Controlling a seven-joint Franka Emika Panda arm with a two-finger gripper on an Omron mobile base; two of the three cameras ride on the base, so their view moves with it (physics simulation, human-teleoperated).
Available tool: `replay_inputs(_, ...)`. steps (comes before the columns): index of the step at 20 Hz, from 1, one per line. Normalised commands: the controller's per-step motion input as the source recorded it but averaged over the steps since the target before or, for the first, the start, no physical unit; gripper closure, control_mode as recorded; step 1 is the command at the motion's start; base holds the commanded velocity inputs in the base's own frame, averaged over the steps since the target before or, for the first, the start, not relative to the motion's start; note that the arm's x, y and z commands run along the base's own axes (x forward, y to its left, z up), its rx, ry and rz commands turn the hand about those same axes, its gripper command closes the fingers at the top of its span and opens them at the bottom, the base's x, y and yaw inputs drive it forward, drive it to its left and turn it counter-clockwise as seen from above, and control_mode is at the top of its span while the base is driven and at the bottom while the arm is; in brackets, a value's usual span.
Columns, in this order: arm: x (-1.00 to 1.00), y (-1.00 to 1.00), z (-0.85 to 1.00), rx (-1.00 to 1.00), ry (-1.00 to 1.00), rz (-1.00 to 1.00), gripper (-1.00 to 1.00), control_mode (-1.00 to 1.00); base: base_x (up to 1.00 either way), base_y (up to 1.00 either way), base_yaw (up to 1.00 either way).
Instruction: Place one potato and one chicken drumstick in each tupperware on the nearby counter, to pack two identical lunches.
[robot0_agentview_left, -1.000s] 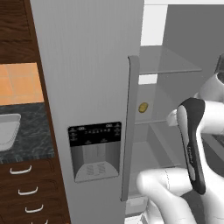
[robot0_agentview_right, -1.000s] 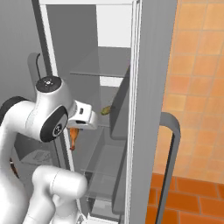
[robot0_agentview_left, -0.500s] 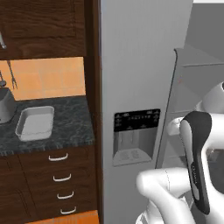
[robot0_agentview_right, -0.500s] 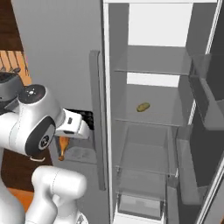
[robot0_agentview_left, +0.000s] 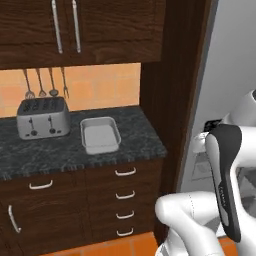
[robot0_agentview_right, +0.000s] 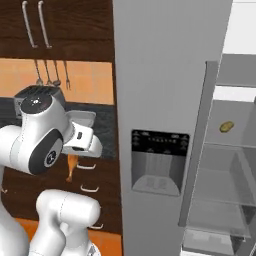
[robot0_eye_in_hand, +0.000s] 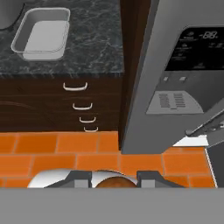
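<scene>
The toaster (robot0_agentview_left: 42, 118) stands left on the counter (robot0_agentview_left: 125, 142), an empty tupperware (robot0_agentview_left: 100, 134) beside it. The gripper (robot0_agentview_right: 75, 161), mostly hidden behind the arm, clamps the chicken drumstick (robot0_agentview_right: 72, 167). A potato (robot0_agentview_right: 226, 127) lies on the fridge shelf (robot0_agentview_right: 227, 148).

Toaster (robot0_agentview_left: 42, 117) and tupperware (robot0_agentview_left: 100, 134) on counter (robot0_agentview_left: 55, 152)
</scene>
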Motion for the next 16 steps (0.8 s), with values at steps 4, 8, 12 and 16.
replay_inputs(4, 0.0, 0.0, 0.0, 0.0, 0.0, 0.0, 1.0, 1.0, -0.06, 1.0, 0.0)
replay_inputs(8, 0.0, 0.0, 0.0, 0.0, 0.0, 0.0, 1.0, 1.0, 0.0, 1.0, -0.01)
replay_inputs(12, 0.0, 0.0, 0.0, 0.0, 0.0, 0.0, 1.0, 1.0, 0.2, 0.9, -0.09)
replay_inputs(16, 0.0, 0.0, 0.0, 0.0, 0.0, 0.0, 1.0, 1.0, 0.91, 0.26, -0.04)
